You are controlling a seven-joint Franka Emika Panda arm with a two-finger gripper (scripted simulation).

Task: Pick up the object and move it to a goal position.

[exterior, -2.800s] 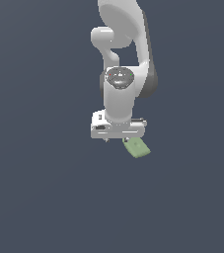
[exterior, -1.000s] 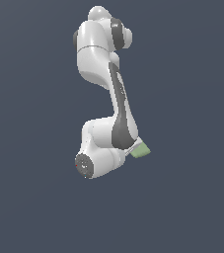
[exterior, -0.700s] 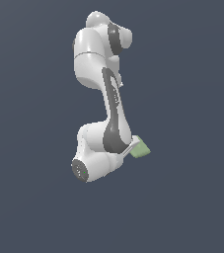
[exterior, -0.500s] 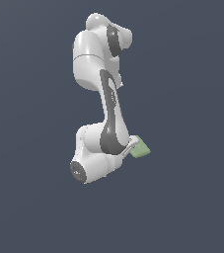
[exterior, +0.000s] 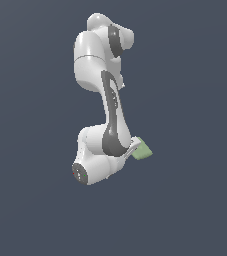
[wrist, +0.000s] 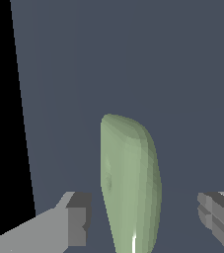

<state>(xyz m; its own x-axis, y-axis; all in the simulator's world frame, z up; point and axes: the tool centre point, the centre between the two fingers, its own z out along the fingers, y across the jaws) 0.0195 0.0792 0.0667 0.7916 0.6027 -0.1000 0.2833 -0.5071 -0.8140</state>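
Note:
The object [wrist: 130, 188], a pale green flat slab with one rounded end, lies on the dark grey floor between my two grey fingers [wrist: 79, 220]. My gripper [wrist: 148, 220] is open around it, with a narrow gap on one side and a wider gap on the other, touching neither. In the exterior view the object [exterior: 144, 150] peeks out from behind the folded white arm at its lower right. The gripper [exterior: 134, 149] is mostly hidden there by the arm's links.
The floor [exterior: 195, 100] is a plain dark grey surface with no other objects. In the wrist view a black band [wrist: 0, 123] marks the floor's edge to one side. No goal marker shows.
The arm has turned and folded down low over the object. In the last second its lower links settled slightly towards the exterior view's left. The object has not moved.

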